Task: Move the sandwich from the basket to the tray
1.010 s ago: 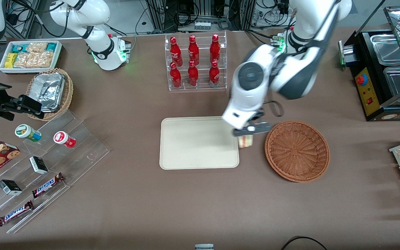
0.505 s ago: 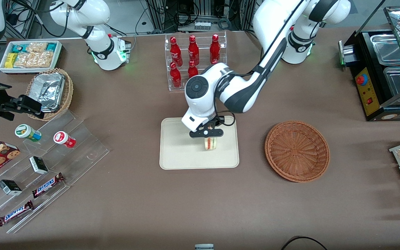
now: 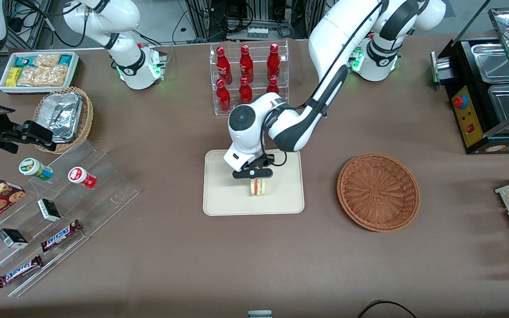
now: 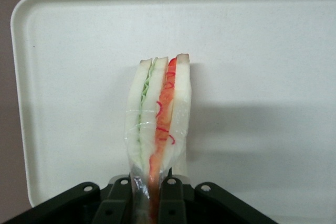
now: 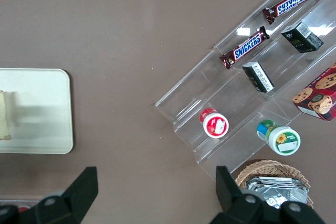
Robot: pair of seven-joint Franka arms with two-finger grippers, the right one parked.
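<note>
One sandwich (image 3: 257, 187), a pale wedge in clear wrap with green and red-pink filling showing along its cut edge, standing on edge over the tray (image 3: 219, 194); whether its lower edge touches the tray surface cannot be told.

One gripper (image 3: 253, 174), on the working left arm, positioned above the middle of the tray, jaws closed narrowly on the upper end of the sandwich, black fingers (image 4: 172, 200) pressing the bread from both sides.

One tray, cream-white, rectangular, rounded corners, low rim, flat on the brown table (image 3: 237, 265).

One basket (image 3: 377, 191), round, reddish-brown wicker, on the table beside the tray toward the working arm's end, well apart from the sandwich, nothing in it.

Six red bottles (image 3: 245, 73), in a clear rack, farther from the front camera than the tray.

One tan wicker basket (image 3: 85, 115) holding foil trays, toward the parked arm's end.

One white bin (image 3: 38, 70) of snack packets, same end, farther from the front camera.

One clear stepped display (image 3: 104, 185) carrying two chocolate bars (image 3: 61, 236), small boxes and two lidded cups, same end, nearer the front camera.
</note>
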